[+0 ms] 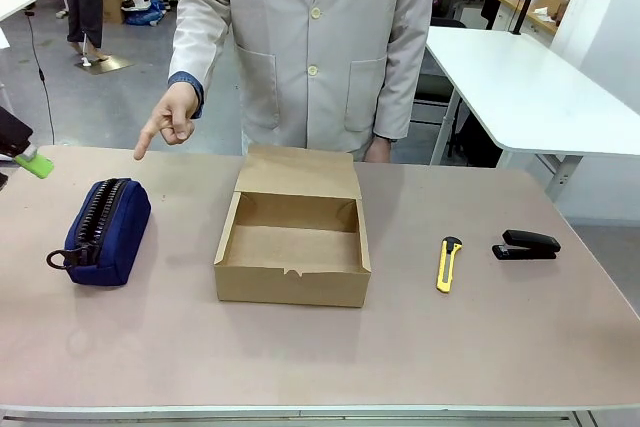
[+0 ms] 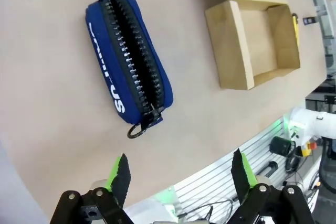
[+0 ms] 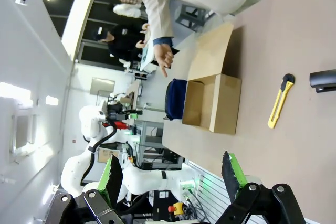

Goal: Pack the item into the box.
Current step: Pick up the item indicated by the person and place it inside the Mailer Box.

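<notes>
The item, a navy-blue zip pouch [image 1: 103,232] [image 2: 128,61] [image 3: 175,98] with a ring pull, lies on the table's left side. The box [image 1: 292,242] [image 2: 252,38] [image 3: 212,100] sits open at the middle, lid flap back, nothing inside. A person's hand [image 1: 168,119] [image 3: 164,56] points down toward the pouch from the far side. My left gripper [image 2: 178,174] hangs open above the table edge near the pouch; one green fingertip [image 1: 33,164] shows at the far left. My right gripper [image 3: 170,174] is open, well away from the table's things.
A yellow utility knife [image 1: 448,263] [image 3: 278,102] and a black stapler [image 1: 527,244] [image 3: 323,80] lie right of the box. The person in a light coat [image 1: 310,47] stands at the far edge. A white table [image 1: 520,87] is behind on the right.
</notes>
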You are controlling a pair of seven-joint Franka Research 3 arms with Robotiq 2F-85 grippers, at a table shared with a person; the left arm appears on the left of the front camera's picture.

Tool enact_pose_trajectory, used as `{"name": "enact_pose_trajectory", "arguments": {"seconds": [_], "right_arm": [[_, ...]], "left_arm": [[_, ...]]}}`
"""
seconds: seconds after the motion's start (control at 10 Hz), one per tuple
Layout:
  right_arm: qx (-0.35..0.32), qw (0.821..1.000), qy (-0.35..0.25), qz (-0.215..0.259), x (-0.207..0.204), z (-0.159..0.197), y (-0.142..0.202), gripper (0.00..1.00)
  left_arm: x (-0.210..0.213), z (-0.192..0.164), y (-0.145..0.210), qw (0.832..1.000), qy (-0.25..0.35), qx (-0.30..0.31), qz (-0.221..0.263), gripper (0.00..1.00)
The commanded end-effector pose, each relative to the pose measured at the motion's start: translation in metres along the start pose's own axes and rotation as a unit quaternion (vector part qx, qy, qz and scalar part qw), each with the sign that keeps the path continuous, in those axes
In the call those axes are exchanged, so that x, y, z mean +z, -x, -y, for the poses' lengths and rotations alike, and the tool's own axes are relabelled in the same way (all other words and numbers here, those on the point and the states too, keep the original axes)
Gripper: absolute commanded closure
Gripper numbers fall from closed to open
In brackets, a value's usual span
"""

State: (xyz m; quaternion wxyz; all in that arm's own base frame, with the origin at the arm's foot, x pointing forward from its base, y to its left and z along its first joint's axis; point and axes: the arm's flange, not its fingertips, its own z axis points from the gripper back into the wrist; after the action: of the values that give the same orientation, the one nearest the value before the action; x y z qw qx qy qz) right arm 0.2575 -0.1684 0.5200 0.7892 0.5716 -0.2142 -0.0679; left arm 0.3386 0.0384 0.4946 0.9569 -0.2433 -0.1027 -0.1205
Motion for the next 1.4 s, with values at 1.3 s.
{"name": "enact_pose_trajectory", "arguments": {"seconds": [1.3], "right_arm": [[0.014, 1.0, -0.009, 0.004, 0.0, -0.002, -0.003, 0.0]], "left_arm": [[-0.133, -0.008, -0.086, 0.977, -0.162, 0.117, -0.074, 0.0]]}}
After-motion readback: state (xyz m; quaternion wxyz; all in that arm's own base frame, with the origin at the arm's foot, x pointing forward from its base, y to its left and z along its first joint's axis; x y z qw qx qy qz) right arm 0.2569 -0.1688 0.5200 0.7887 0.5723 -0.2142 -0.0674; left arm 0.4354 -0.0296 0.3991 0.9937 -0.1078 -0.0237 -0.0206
